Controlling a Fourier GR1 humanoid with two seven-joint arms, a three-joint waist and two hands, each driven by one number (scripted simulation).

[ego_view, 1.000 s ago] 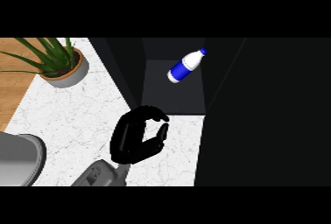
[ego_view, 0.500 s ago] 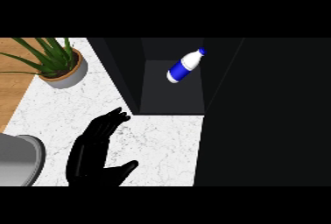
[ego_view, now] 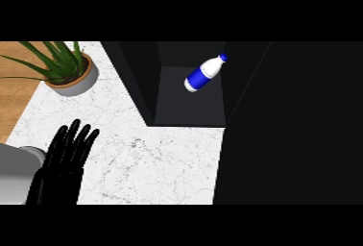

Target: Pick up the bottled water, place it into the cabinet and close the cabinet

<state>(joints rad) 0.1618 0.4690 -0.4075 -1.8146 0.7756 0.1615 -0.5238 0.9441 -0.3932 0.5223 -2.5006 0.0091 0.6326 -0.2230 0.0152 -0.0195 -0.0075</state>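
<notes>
Blue-and-white bottled water (ego_view: 205, 73) lies tilted inside the open cabinet (ego_view: 191, 108), cap toward the upper right, its body near the compartment's right-hand wall; whether it touches that wall cannot be told. No hand is on the bottle. Judged from this arrangement, the placing step is complete and the step in hand is closing the cabinet. The dark panel (ego_view: 297, 125) filling the view's right side is probably the open door, though its edge and handle are not distinguishable. The next move therefore calls for a hand to reach that panel and swing it across the opening, with the bottle lying far enough inside not to block it. Only one hand (ego_view: 65, 156) shows, at the view's lower left over the white marbled counter (ego_view: 163, 158), well apart from the cabinet; its fingers are straight and slightly spread, pointing up the view, and it holds nothing. By position it reads as the left hand. The right hand is not visible. A potted plant (ego_view: 65, 67) stands at upper left.
</notes>
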